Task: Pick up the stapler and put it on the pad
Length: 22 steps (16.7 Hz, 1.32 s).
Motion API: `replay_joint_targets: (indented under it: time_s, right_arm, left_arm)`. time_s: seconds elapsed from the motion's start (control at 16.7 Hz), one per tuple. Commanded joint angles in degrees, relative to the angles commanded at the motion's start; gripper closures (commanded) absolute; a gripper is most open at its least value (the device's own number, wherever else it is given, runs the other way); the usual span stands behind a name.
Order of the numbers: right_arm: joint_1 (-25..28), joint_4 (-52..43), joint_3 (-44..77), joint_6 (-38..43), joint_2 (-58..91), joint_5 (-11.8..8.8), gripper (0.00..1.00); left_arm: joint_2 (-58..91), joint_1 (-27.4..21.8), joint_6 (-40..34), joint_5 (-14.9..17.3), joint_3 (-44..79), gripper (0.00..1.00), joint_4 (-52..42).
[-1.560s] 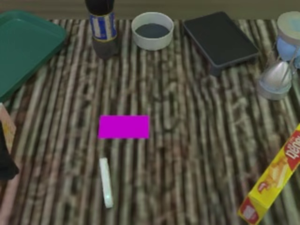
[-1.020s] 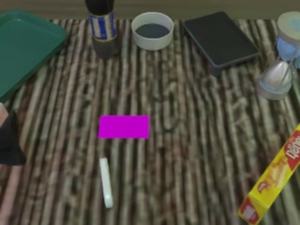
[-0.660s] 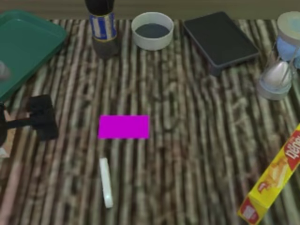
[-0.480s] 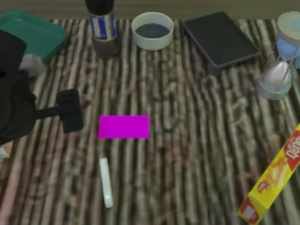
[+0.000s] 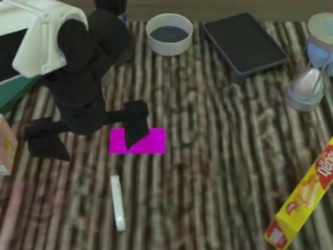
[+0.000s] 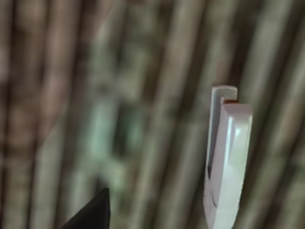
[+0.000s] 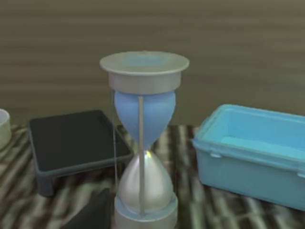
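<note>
The stapler point(image 6: 228, 162) lies on striped cloth point(image 6: 95, 95).

Layout on the bench point(image 5: 218, 156), seen from above. The pad point(image 5: 152, 143) lies left of centre; the stapler point(image 5: 117, 202) lies just in front of it, lengthwise front to back, apart from it. The left gripper point(image 5: 88, 133) hangs over the pad's left half, one finger point(image 5: 135, 119) above the pad, the other point(image 5: 46, 138) well to its left. Along the rear edge, from left to right: tray point(image 5: 13, 88), bowl point(image 5: 169, 34), slab point(image 5: 243, 44), hourglass point(image 5: 312, 62). The carton box point(image 5: 303, 200) lies at the front right, a second box point(image 5: 6, 145) at the left edge.
</note>
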Motion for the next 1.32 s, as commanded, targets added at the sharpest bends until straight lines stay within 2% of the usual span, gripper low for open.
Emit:
replay_joint_targets:
  time_s: [0.18, 0.6, 1.08, 1.32]
  right_arm:
    - [0.00, 0.00, 0.00, 0.00, 0.00, 0.00, 0.00]
    - [0.00, 0.00, 0.00, 0.00, 0.00, 0.00, 0.00]
    - [0.00, 0.00, 0.00, 0.00, 0.00, 0.00, 0.00]
    - [0.00, 0.00, 0.00, 0.00, 0.00, 0.00, 0.00]
  left_arm:
    - [4.17, -1.33, -1.81, 0.08, 3.71, 0.00, -2.44]
    - [4.63, -1.17, -1.79, 0.08, 3.03, 0.00, -1.55]
    - [11.17, -1.24, -1.64, 0.11, -8.84, 0.00, 17.27]
    - [12.04, -1.27, -1.67, 0.12, -10.30, 0.00, 19.25]
